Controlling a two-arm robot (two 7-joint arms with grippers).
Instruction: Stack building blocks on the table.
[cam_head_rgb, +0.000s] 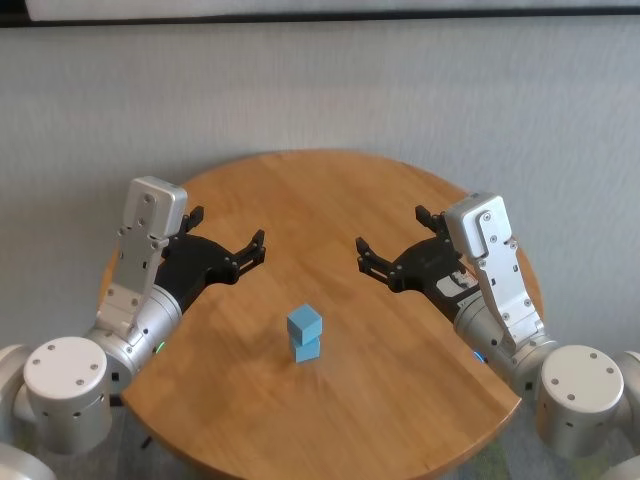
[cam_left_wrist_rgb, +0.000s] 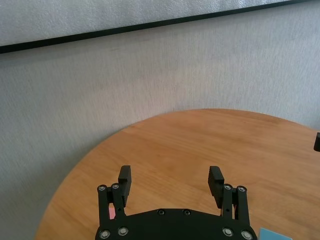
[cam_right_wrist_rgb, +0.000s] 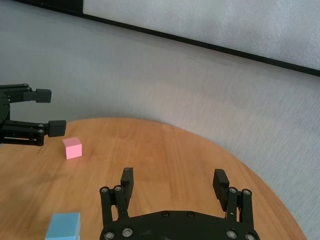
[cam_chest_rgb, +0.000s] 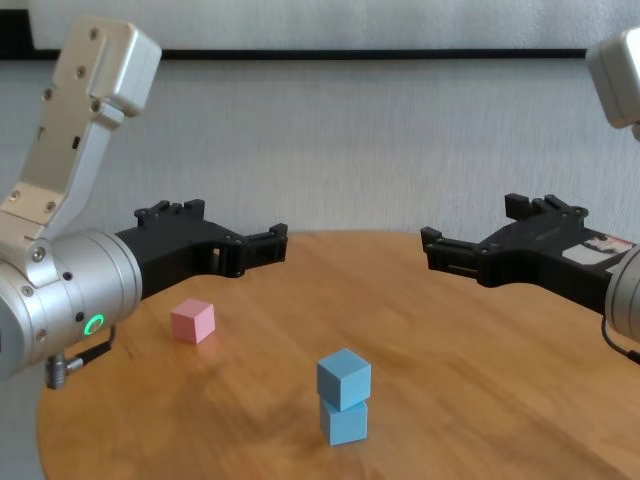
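Bench (cam_head_rgb: 400, 200): we find a round top of orange-brown wood, seen whole from the head view.
Blue stack (cam_chest_rgb: 344, 398): we record two light blue blocks, one on the other, the upper one turned slightly askew; this is our landmark, near the bench's middle.
Pink block (cam_chest_rgb: 192, 320): we note it alone on the wood, left of the blue stack and farther back, apart from it.
Left pincer (cam_head_rgb: 257, 247): released, fingers spread and grasping nothing; it hangs above the wood, left of and behind the blue stack.
Right pincer (cam_head_rgb: 363, 254): released likewise, empty; it hangs right of and behind the blue stack, facing the left pincer.
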